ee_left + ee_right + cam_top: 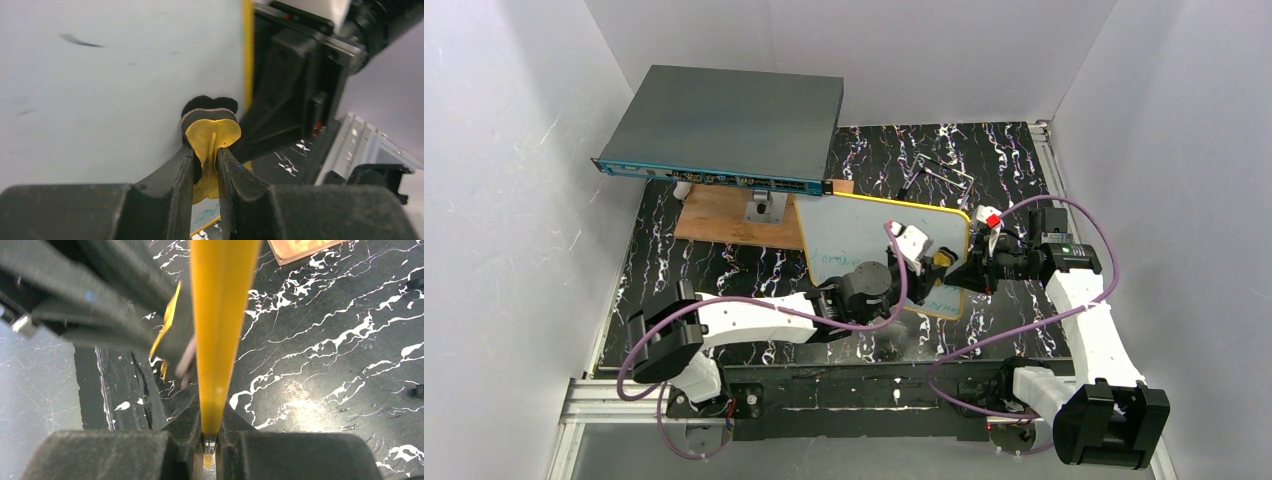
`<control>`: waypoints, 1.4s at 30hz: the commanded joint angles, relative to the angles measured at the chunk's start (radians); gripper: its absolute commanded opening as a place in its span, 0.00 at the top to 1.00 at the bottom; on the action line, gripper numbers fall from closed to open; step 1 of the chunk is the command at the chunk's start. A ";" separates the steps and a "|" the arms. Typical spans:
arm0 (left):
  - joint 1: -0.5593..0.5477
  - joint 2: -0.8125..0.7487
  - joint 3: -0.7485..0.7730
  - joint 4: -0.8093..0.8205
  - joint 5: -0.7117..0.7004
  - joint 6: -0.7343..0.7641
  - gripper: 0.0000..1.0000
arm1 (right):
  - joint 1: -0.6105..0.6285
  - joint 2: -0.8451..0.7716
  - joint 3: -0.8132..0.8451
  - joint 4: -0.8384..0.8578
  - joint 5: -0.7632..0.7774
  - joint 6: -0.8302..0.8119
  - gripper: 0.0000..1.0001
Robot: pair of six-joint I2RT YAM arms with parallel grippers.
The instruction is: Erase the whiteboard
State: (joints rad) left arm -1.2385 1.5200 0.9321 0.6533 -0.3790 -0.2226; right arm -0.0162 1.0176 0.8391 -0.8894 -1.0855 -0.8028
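Fingers of my left gripper pinch a yellow eraser, its black felt pressed to the whiteboard close to the yellow right rim, at the centre of the left wrist view. My right gripper is clamped tight on that rim, bottom middle of its own view. From above, the whiteboard sits mid-frame over the black marbled table, faint green marks low on its face

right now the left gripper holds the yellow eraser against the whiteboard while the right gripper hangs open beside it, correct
Not quite: the right gripper is shut on the yellow edge of the whiteboard, seen in the right wrist view. The left gripper does hold the yellow eraser against it.
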 commanded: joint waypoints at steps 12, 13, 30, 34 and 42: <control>-0.010 -0.044 -0.030 -0.051 -0.419 -0.042 1.00 | 0.053 -0.017 -0.009 -0.151 0.045 -0.078 0.99; -0.003 -0.055 -0.042 -0.054 -0.439 -0.046 1.00 | 0.053 -0.017 -0.009 -0.152 0.045 -0.078 0.99; -0.053 0.065 0.144 -0.082 0.009 0.196 1.00 | 0.054 -0.015 -0.011 -0.152 0.046 -0.076 0.99; -0.078 0.123 0.235 -0.220 -0.052 0.277 1.00 | 0.055 -0.015 -0.009 -0.151 0.046 -0.076 0.99; -0.086 0.162 0.264 -0.390 -0.289 0.337 1.00 | 0.054 -0.018 -0.009 -0.155 0.045 -0.076 0.99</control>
State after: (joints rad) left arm -1.3468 1.6444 1.1965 0.3897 -0.5247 0.0616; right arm -0.0101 1.0180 0.8391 -0.8890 -1.0824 -0.8162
